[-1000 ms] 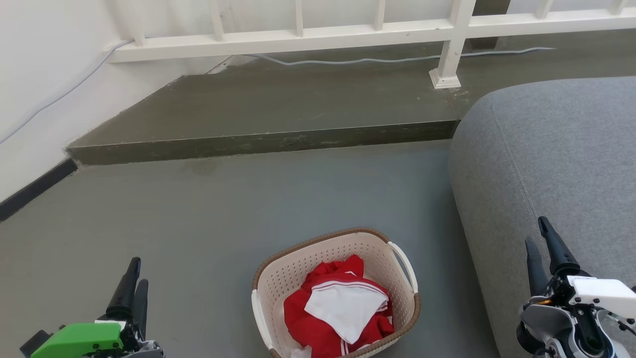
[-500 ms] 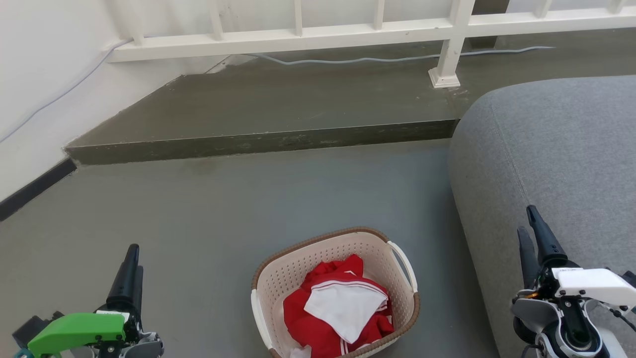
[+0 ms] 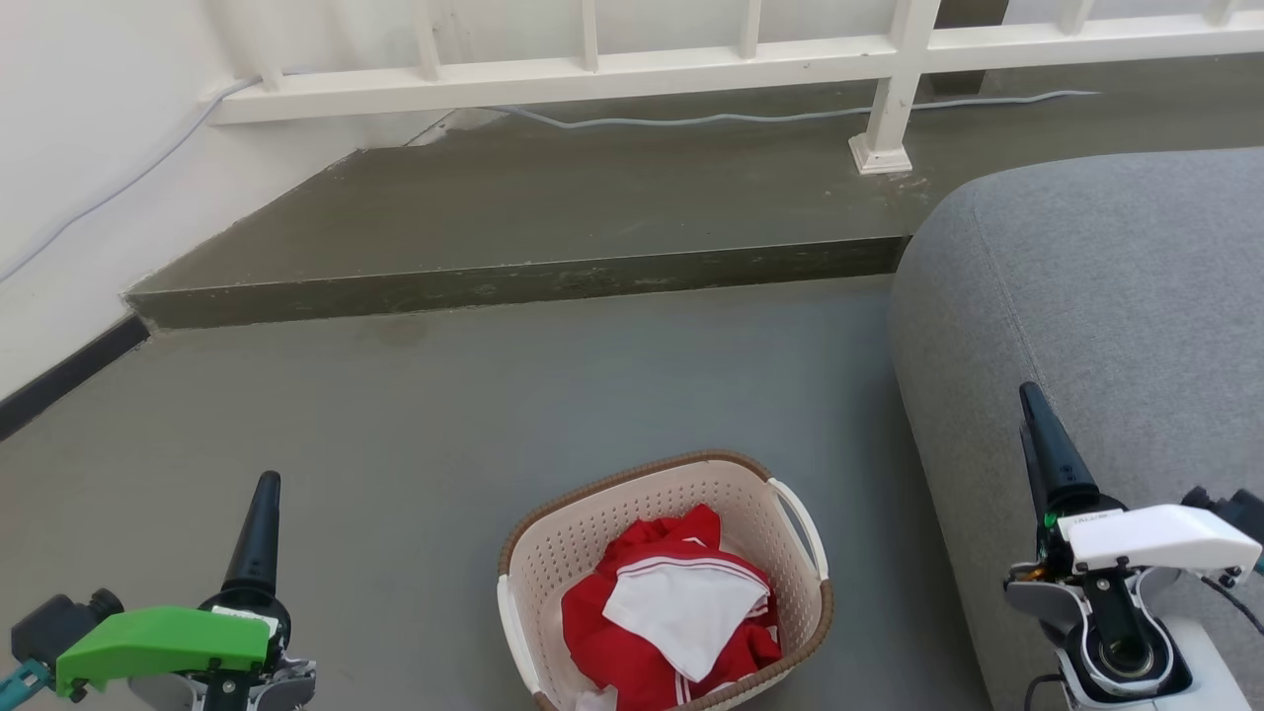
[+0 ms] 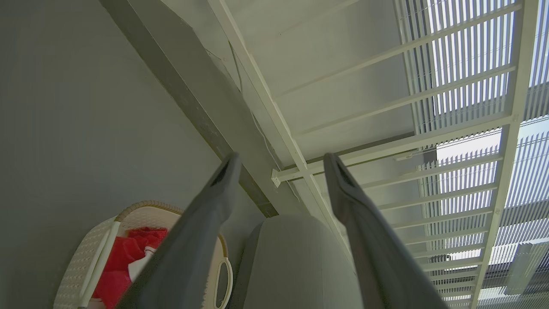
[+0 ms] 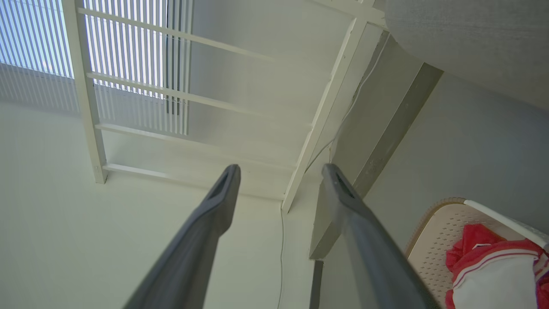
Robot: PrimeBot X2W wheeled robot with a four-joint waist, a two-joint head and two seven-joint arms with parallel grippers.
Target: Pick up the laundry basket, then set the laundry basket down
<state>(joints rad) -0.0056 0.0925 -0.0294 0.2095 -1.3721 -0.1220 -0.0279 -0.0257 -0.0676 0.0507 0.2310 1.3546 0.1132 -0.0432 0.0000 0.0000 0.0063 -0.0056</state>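
Two-handed: lower left gripper [image 4: 279, 163] and right gripper [image 5: 279, 171], both spread open and empty, evenly onto white side handles [image 3: 802, 525] of laundry basket [image 3: 553, 553], avoiding grey sofa [image 3: 1086, 276]; lift level.

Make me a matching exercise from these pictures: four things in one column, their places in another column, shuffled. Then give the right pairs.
1. laundry basket
2. left pincer
3. right pincer
4. white railing

A. lower right, seen against the grey sofa
B. along the top of the head view
C. on the floor, holding red and white clothes
D. lower left, above a green cover

Pairs: 1-C, 2-D, 3-A, 4-B
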